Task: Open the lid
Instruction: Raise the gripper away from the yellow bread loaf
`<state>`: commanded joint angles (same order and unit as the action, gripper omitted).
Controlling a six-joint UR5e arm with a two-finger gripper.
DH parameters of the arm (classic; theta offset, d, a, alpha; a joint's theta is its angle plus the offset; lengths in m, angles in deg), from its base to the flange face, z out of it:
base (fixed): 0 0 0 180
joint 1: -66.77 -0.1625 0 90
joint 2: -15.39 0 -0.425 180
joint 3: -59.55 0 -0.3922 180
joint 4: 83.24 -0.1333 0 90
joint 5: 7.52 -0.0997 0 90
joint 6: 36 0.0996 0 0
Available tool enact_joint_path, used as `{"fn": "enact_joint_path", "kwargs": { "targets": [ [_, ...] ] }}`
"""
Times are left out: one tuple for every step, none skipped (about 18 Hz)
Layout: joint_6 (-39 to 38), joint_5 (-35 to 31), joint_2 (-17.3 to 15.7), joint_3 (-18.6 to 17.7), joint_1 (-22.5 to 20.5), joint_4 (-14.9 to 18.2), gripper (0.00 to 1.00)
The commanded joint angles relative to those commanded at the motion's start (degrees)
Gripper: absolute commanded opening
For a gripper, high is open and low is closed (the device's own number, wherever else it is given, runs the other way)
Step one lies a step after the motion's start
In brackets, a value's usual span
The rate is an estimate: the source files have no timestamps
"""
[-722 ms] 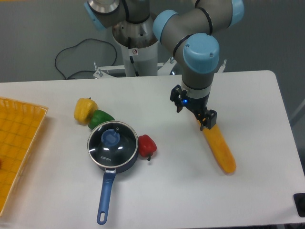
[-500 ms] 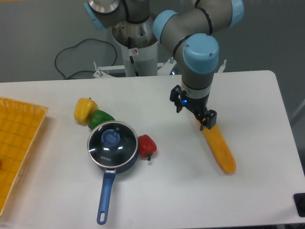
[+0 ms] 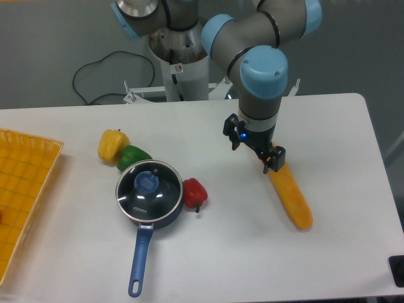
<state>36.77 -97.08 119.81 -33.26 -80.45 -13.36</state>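
Note:
The lid (image 3: 149,193), a clear glass disc with a silver rim and a blue centre knob, rests flat on the dark blue saucepan (image 3: 140,252) at the lower left of the table. My gripper (image 3: 252,151) hangs over the table to the right of the pan, well apart from the lid. Its fingers point down and nothing shows between them. They stand wide apart.
A red pepper (image 3: 195,194) touches the pan's right side. A green pepper (image 3: 132,155) and a yellow pepper (image 3: 112,144) lie just behind the pan. A long orange-yellow object lies just right of my gripper. A yellow basket (image 3: 25,189) sits at the left edge.
My gripper has shifted slightly to the left. The lid, pan and vegetables have not moved.

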Motion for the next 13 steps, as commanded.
{"fn": "enact_joint_path", "kwargs": {
  "targets": [
    [-0.1, -0.1, 0.0, 0.0, 0.0, 0.1, 1.0],
    [-0.2, -0.3, 0.0, -0.1, 0.0, 0.2, 1.0],
    [-0.1, -0.3, 0.0, -0.4, 0.0, 0.2, 1.0],
    [-0.1, 0.0, -0.1, -1.0, -0.2, 0.2, 1.0],
    [-0.1, 0.1, -0.1, -1.3, -0.3, 0.1, 1.0],
    [-0.1, 0.1, -0.1, -1.5, -0.4, 0.1, 1.0],
    [-0.1, 0.1, -0.2, -1.9, -0.3, 0.1, 1.0],
    [-0.2, 0.1, -0.1, -2.0, -0.2, 0.2, 1.0],
    [-0.4, 0.2, -0.1, -2.0, -0.2, 0.2, 1.0],
    [-2.0, 0.3, -0.1, -1.9, -0.1, 0.2, 1.0],
    [-4.2, 0.4, 0.0, -1.9, -0.1, 0.0, 1.0],
    [-5.6, 0.5, 0.1, -2.0, 0.0, -0.4, 1.0],
    [-6.1, 0.9, 0.3, -2.0, 0.1, -1.2, 1.0]
  ]
}}
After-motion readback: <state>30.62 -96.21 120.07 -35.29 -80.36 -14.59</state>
